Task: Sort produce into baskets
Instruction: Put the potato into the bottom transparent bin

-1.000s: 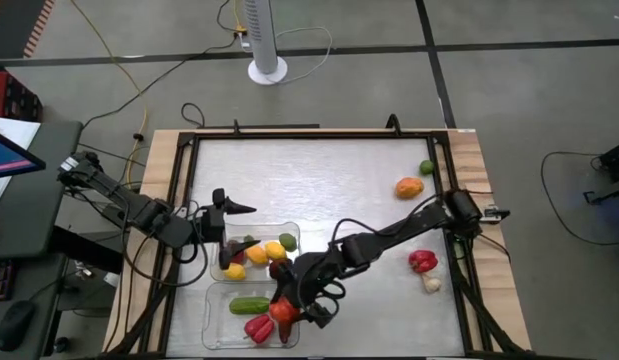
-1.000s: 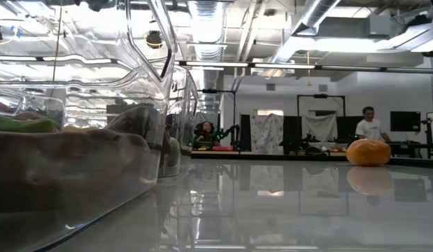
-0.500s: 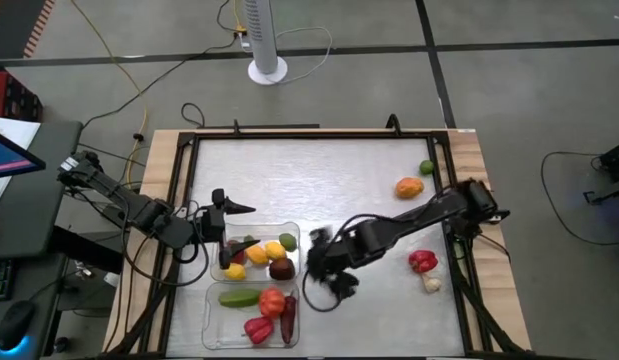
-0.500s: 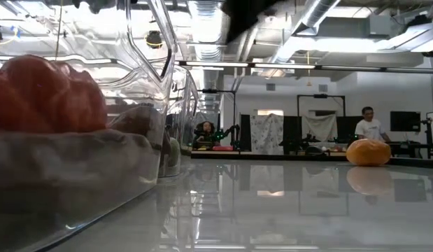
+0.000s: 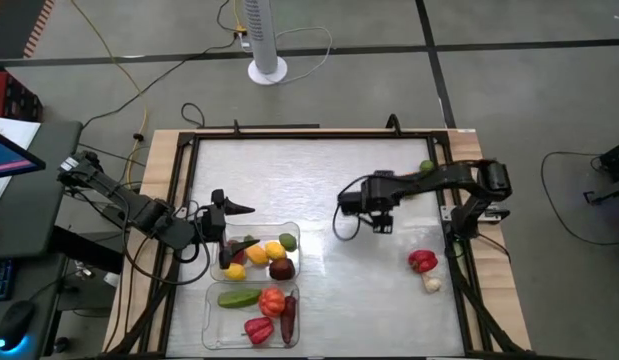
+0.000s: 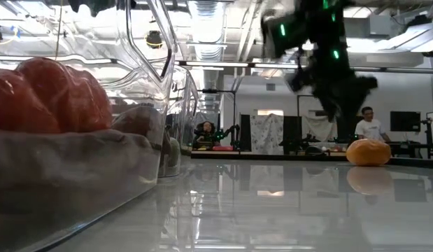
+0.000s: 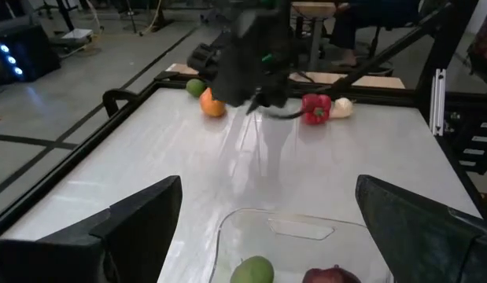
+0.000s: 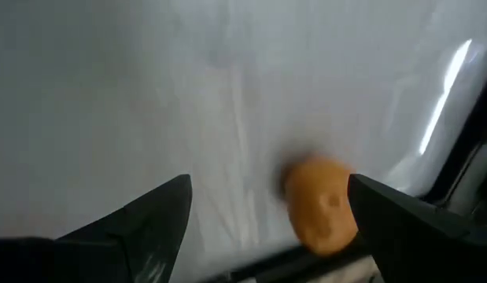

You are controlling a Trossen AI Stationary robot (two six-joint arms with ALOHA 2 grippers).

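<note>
Two clear baskets stand at the near left. The far basket (image 5: 292, 232) holds yellow, orange, green and dark red pieces. The near basket (image 5: 211, 328) holds a green cucumber (image 5: 239, 298), a red tomato (image 5: 272, 300) and red peppers. My right gripper (image 8: 267, 228) is open and empty, raised above the table's middle (image 5: 361, 205) (image 6: 321, 56). An orange fruit (image 8: 322, 206) lies on the table ahead of it. My left gripper (image 7: 259, 236) is open and empty, just past the far basket's left end (image 5: 229, 210). A lime (image 5: 426, 167), a red pepper (image 5: 422, 262) and a white garlic piece (image 5: 432, 285) lie on the table at the right.
A dark frame (image 5: 189, 160) runs round the table top. The right arm (image 5: 439, 178) stretches over the far right part of the table and covers the orange fruit in the high view. Bare table lies between the baskets and the produce on the right.
My right gripper has let go of the red tomato, which now lies in the near basket beside the cucumber. The gripper has then come down and gone toward the table's far right, toward the orange fruit.
</note>
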